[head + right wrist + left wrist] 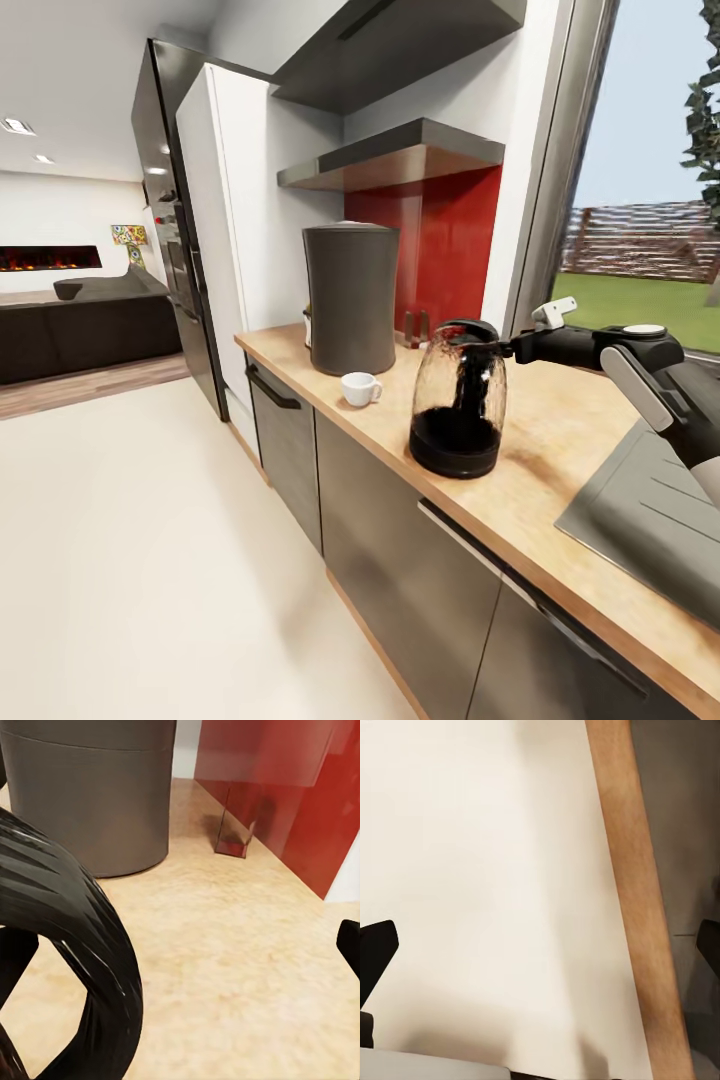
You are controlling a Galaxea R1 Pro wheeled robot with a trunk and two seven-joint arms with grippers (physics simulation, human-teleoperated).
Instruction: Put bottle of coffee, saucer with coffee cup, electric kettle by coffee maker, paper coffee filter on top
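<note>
Two claws are mine, and the right gripper (pixel 518 346) is the one at work. It reaches in over the kitchen countertop (pixel 560 430) to the top of the electric kettle (pixel 458 405). In the right wrist view the kettle's black handle loop (pixel 82 952) sits between my fingers, close against one of them, while the other fingertip (pixel 349 945) stands far off. So this claw is spread wide and grips nothing yet. The left gripper (pixel 540 945) hangs over pale floor beside the cabinet front, also spread wide and empty.

The step in hand, as I judge it, is the kettle. It stands on the wood near the sink (pixel 650 520), some way apart from the coffee maker (pixel 350 298). The coffee cup (pixel 360 388) sits between the two, nearer the coffee maker, and seems to rest straight on the wood.

Next I should centre the handle between my fingers and close firmly on it. I would then lift only enough to clear the surface and carry the kettle toward the coffee maker. The free spot looks to be on the backsplash side, past the cup. A glass jug held by its handle will want to swing, so I expect to go slowly and set the black base down flat.
</note>
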